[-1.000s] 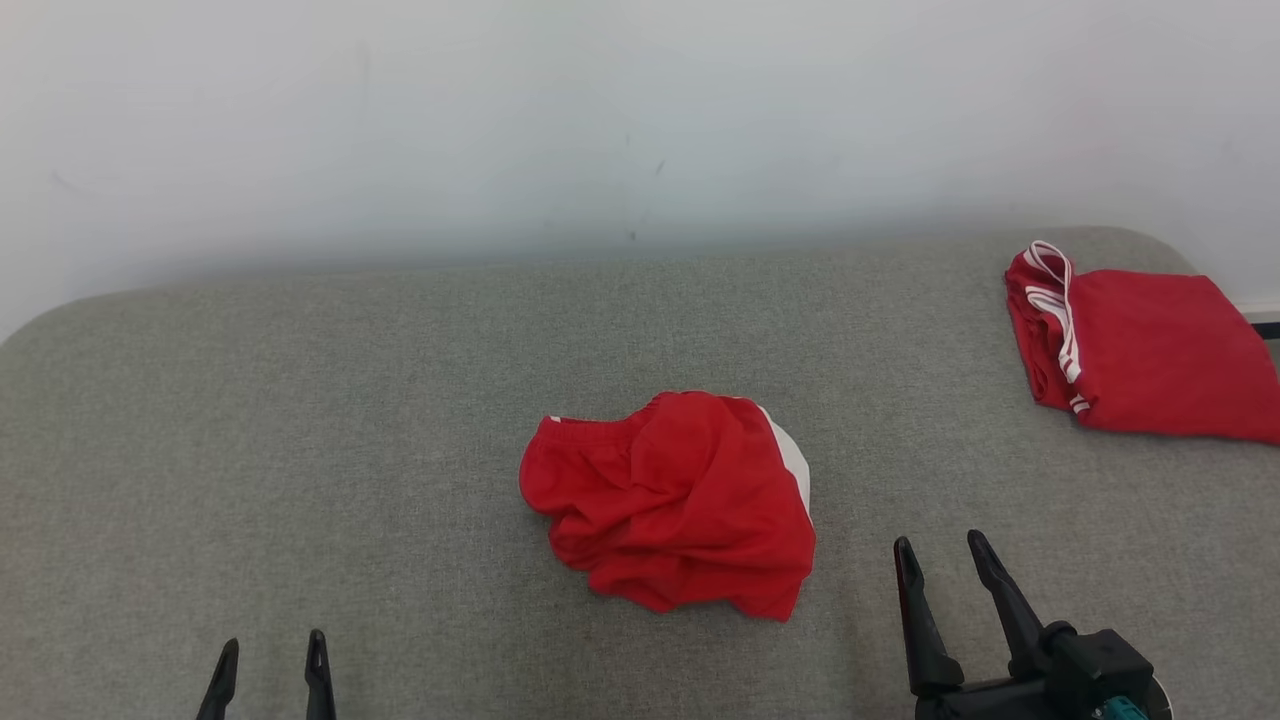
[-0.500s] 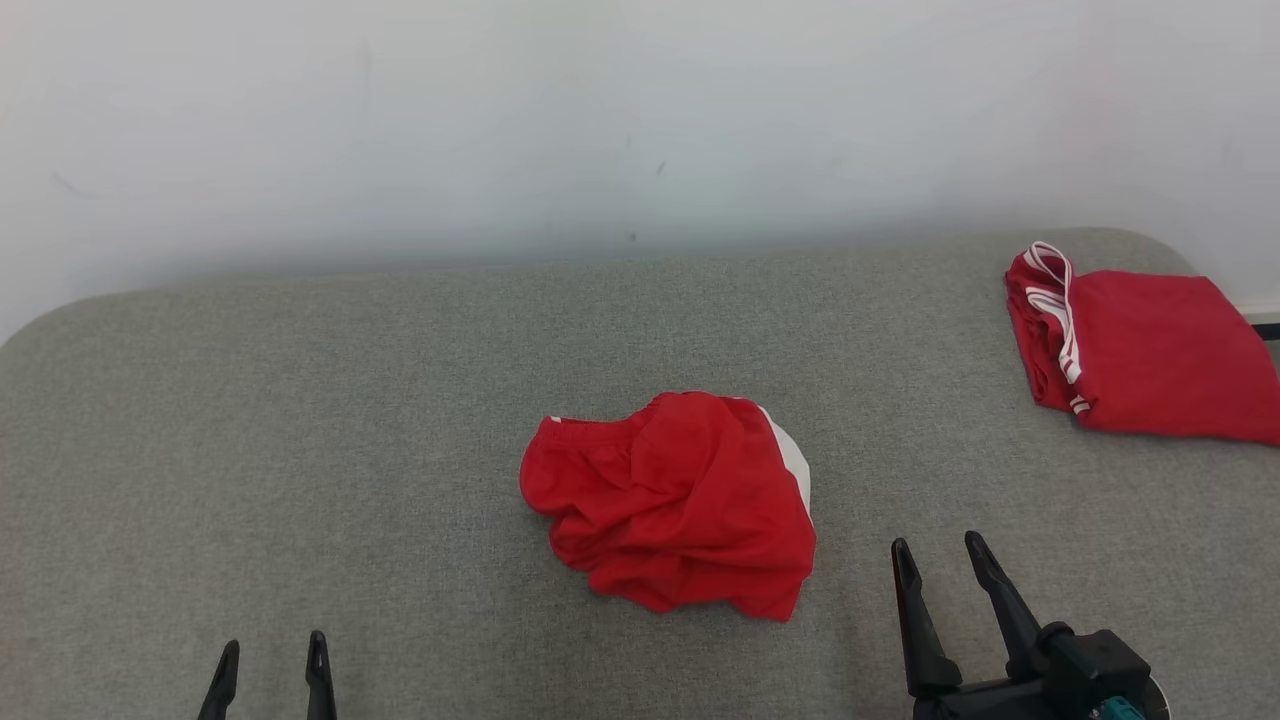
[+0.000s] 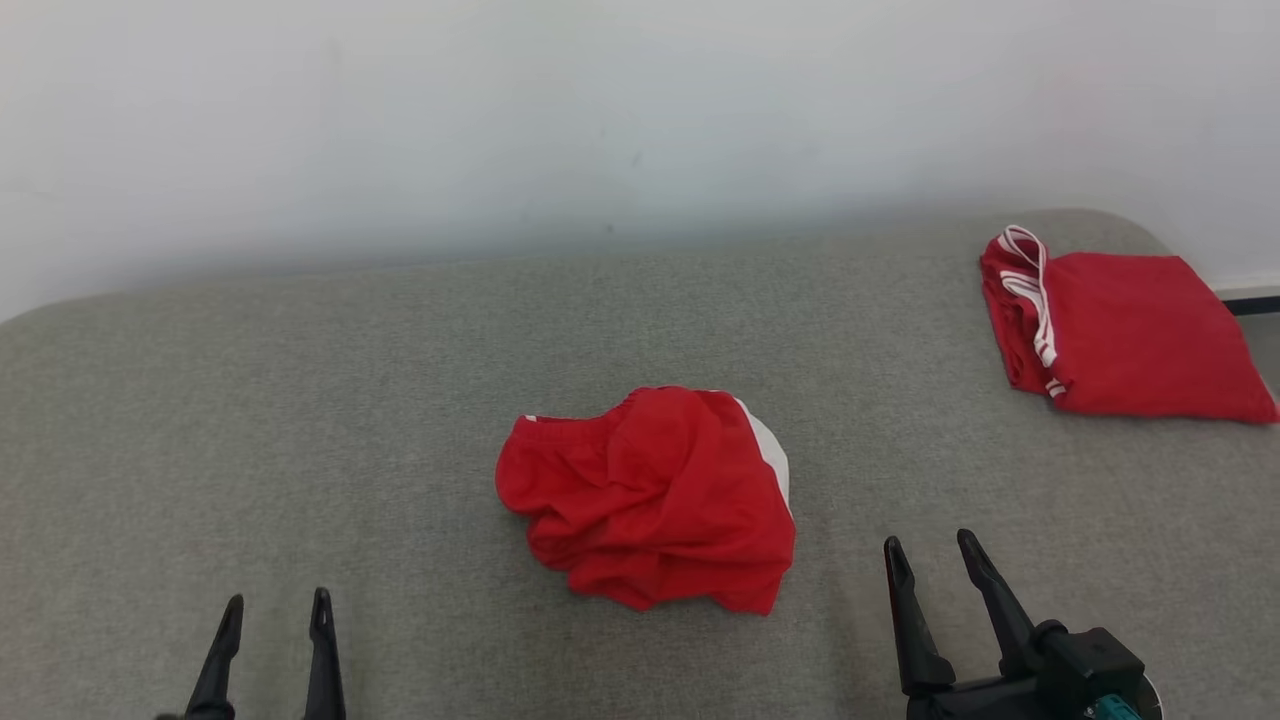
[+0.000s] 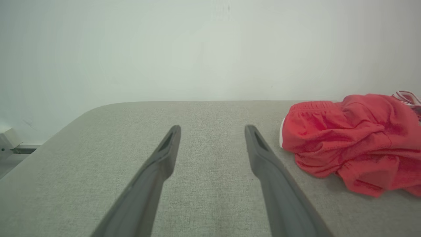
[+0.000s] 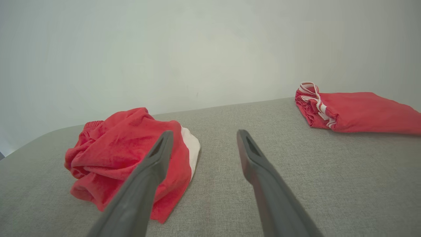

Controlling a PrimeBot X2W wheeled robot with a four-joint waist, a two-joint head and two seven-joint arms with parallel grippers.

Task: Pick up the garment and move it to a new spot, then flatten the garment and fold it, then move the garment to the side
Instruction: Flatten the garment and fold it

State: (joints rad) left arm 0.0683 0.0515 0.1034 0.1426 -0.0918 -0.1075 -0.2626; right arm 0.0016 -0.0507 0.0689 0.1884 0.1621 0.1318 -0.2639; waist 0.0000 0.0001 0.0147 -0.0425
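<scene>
A crumpled red garment (image 3: 645,495) with a white panel on its right side lies in a heap at the middle of the grey padded table (image 3: 300,400). My left gripper (image 3: 277,600) is open near the front edge, well to the garment's left and apart from it. In the left wrist view the left gripper (image 4: 213,128) has bare table between its fingers and the garment (image 4: 348,138) off to the right. My right gripper (image 3: 930,543) is open just right of the heap, not touching it. In the right wrist view the right gripper (image 5: 204,133) has the garment (image 5: 125,151) beside its left finger.
A second red garment with white stripes (image 3: 1120,335), folded flat, rests at the table's back right corner; it is also in the right wrist view (image 5: 355,112). A pale wall (image 3: 640,120) stands close behind the table. The table's corners are rounded.
The head view has shifted a little, so everything sits slightly further left. My left gripper has come forward a bit. The right gripper and both garments have stayed put.
</scene>
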